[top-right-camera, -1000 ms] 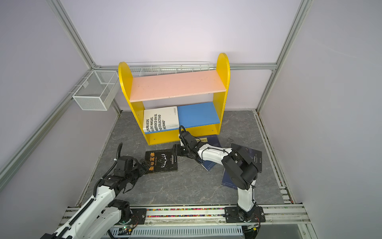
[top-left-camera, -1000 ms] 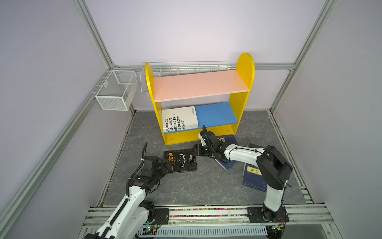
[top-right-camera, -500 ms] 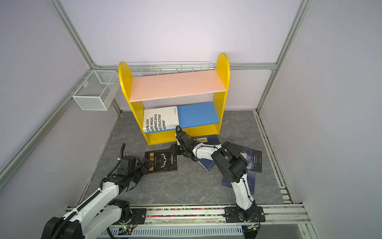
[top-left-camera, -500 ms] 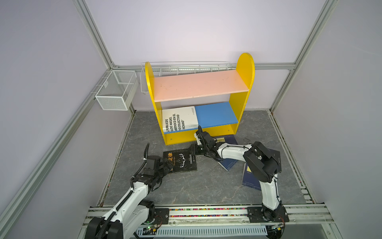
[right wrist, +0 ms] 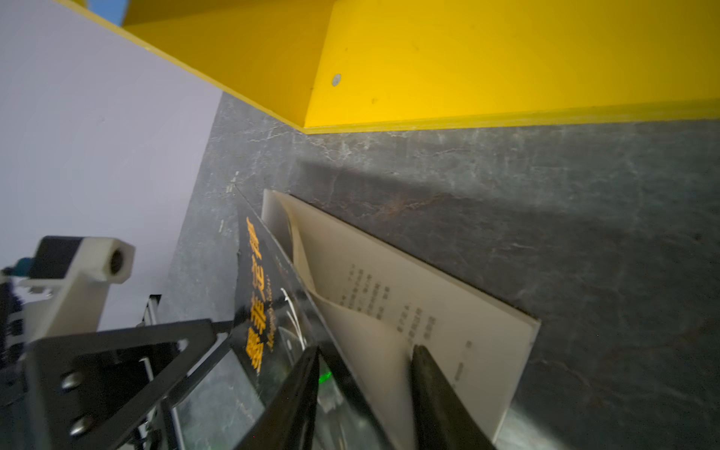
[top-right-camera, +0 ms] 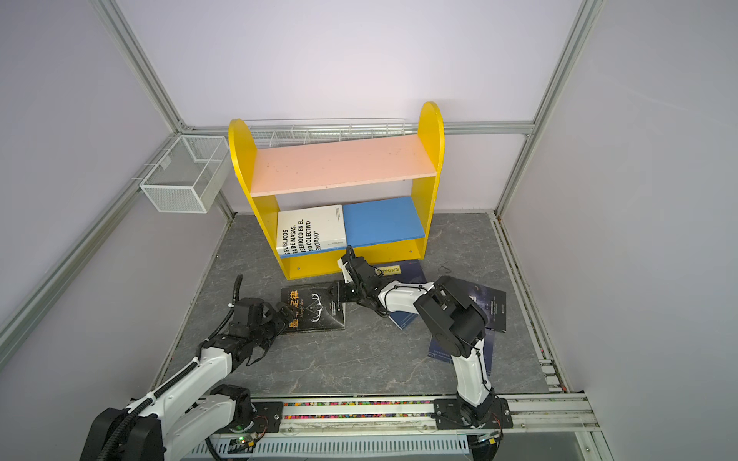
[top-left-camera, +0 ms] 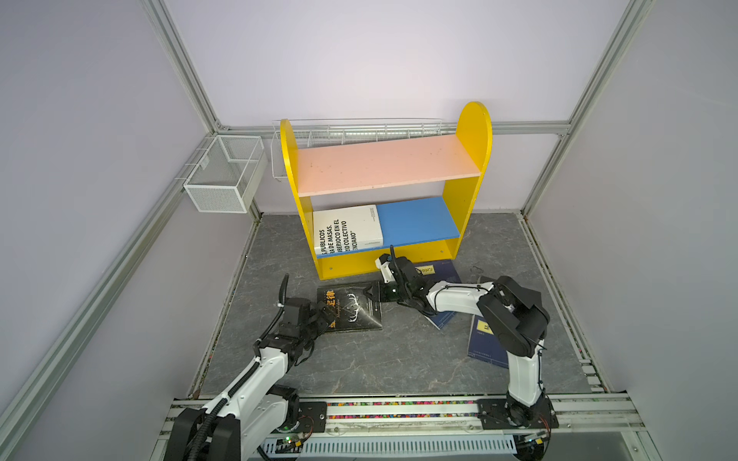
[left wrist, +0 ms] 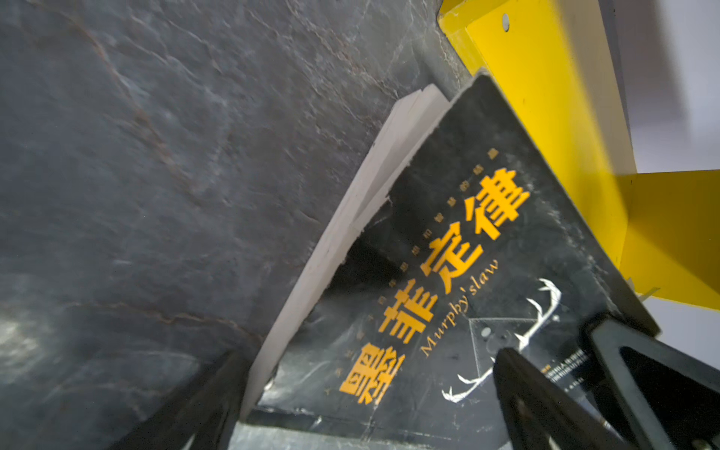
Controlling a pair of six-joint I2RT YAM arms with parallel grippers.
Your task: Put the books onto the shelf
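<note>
- Nearest me, the left gripper [left wrist: 370,366] sat with its fingers wide apart at the left edge of one black book [top-left-camera: 353,307], which lay on the floor.
- At that book's far right corner, the right gripper [right wrist: 366,352] had its two fingers parted around the lifted cover (printed pages showed beneath). I saw no pinch.
- Three more books lay to the right: two navy [top-left-camera: 447,272] [top-left-camera: 485,343] and one dark [top-right-camera: 493,305].
- One white book [top-left-camera: 347,233] lay flat on the shelf [top-left-camera: 473,131], at the left of the blue board [top-left-camera: 415,219].
- Two wire baskets [top-left-camera: 221,175] [top-left-camera: 351,129] hung behind.
</note>
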